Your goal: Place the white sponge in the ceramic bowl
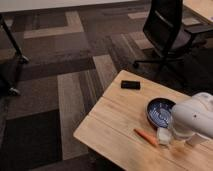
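I see the white sponge (163, 136), a small off-white block, held in my gripper above the wooden table just in front of the ceramic bowl (159, 111). The bowl is shallow, round, dark blue and glossy with pale swirls inside, sitting upright. My gripper (186, 131) is closed on the sponge, partly covering the bowl's right edge.

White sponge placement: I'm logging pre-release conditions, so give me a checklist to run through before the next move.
1. White sponge in view in the gripper: ok.
2. Ceramic bowl holds nothing visible: ok.
3. Carrot clear of the sponge: ok, it lies on the table below.
4. Gripper position, in view near the bowl: ok.
5. Black phone away from the work area: ok.
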Available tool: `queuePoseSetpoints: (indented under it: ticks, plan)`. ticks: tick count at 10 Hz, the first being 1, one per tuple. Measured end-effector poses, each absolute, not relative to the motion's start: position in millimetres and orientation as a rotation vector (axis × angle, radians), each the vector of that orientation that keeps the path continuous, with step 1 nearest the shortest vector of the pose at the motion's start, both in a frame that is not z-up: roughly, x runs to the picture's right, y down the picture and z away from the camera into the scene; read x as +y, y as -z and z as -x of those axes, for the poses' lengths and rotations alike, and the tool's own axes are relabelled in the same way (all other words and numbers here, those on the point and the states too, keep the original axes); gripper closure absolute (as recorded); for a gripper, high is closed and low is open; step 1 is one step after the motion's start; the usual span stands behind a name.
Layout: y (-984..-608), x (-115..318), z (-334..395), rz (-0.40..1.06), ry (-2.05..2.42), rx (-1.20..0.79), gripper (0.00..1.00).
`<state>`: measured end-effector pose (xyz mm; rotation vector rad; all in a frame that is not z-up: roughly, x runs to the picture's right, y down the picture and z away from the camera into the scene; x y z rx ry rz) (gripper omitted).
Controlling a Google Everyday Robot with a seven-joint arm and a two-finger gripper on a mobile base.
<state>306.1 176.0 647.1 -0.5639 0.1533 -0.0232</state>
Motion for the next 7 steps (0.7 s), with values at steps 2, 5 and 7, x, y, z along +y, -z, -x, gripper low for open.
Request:
queuePoseSetpoints:
  ticks: [2,5,7]
  plan:
    - [-664.0,131.4,-308.4,0.555,0.077,0.155,1.0]
    - [-706.6,70.8,-336.5,0.534,0.088,0.181,1.0]
    - [-721.9,59.8,-345.6,0.541,0.086,0.187,0.88]
